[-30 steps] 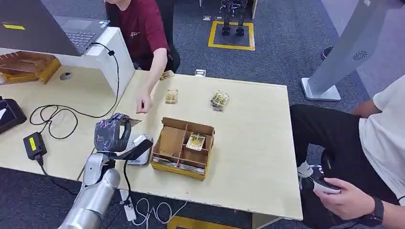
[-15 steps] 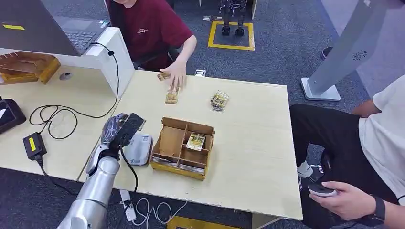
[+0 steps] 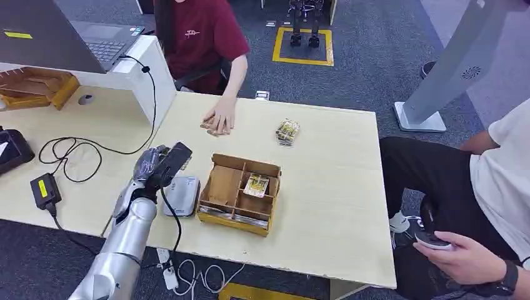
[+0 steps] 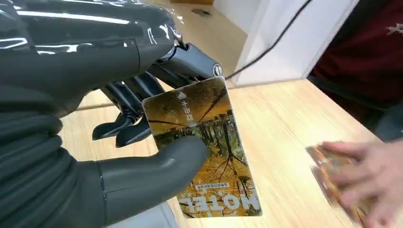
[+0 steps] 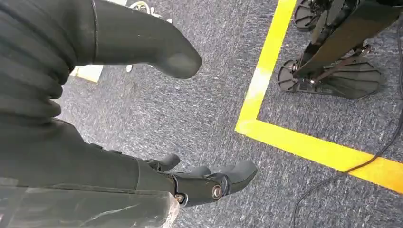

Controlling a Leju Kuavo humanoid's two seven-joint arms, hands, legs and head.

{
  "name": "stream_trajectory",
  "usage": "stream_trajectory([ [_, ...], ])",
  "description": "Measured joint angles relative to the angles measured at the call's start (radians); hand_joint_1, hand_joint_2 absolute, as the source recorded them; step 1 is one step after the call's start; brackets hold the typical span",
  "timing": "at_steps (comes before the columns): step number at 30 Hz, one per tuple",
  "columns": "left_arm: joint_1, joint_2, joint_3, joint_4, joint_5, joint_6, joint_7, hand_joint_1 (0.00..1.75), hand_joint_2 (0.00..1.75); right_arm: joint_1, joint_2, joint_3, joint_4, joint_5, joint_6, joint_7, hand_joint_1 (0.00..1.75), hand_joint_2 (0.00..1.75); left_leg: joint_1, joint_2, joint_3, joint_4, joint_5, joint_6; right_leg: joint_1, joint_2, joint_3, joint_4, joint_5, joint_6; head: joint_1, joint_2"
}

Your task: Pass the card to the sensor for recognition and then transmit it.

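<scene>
Pinching the card (image 4: 203, 152) between its thick thumb and darker fingers (image 4: 124, 124), the left hand (image 3: 156, 167) is hovering above the grey sensor (image 3: 180, 195) at the near left edge of the table (image 3: 325, 206). The thumb is pressing on the card's printed face while the fingers are backing its far side, and most of the card is sticking out past the fingertips. The right hand (image 5: 142, 118) is hanging over carpet (image 5: 199, 104), holding nothing, thumb apart from loosely curled fingers. A person's hand (image 3: 219, 117) is resting on cards across the table.
</scene>
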Motion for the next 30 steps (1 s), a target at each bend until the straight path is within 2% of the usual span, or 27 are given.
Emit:
stream_trajectory([
  [7, -0.001, -0.003, 0.000, 0.027, 0.095, -0.088, -0.075, 1.75, 1.75, 0.001, 0.000, 0.004, 0.001, -0.019, -0.005, -0.003, 0.00, 1.75, 0.000, 0.000, 0.000, 0.000, 0.000, 0.000, 0.000, 0.000, 0.000, 0.000, 0.000, 0.000, 0.000, 0.000],
  [12, 0.005, 0.012, -0.014, 0.029, 0.165, -0.127, -0.084, 1.75, 1.75, 0.003, 0.000, 0.011, 0.003, -0.034, -0.007, -0.006, 0.00, 1.75, 0.000, 0.000, 0.000, 0.000, 0.000, 0.000, 0.000, 0.000, 0.000, 0.000, 0.000, 0.000, 0.000, 0.000],
  [21, 0.047, 0.055, -0.059, -0.002, 0.201, -0.117, -0.065, 1.75, 1.75, 0.008, 0.000, 0.017, 0.006, -0.052, -0.011, -0.008, 0.00, 1.75, 0.000, 0.000, 0.000, 0.000, 0.000, 0.000, 0.000, 0.000, 0.000, 0.000, 0.000, 0.000, 0.000, 0.000],
  [30, 0.085, 0.085, -0.063, -0.008, 0.216, -0.102, -0.063, 1.75, 1.75, 0.009, 0.001, 0.019, 0.007, -0.060, -0.011, -0.008, 0.00, 1.75, 0.000, 0.000, 0.000, 0.000, 0.000, 0.000, 0.000, 0.000, 0.000, 0.000, 0.000, 0.000, 0.000, 0.000],
])
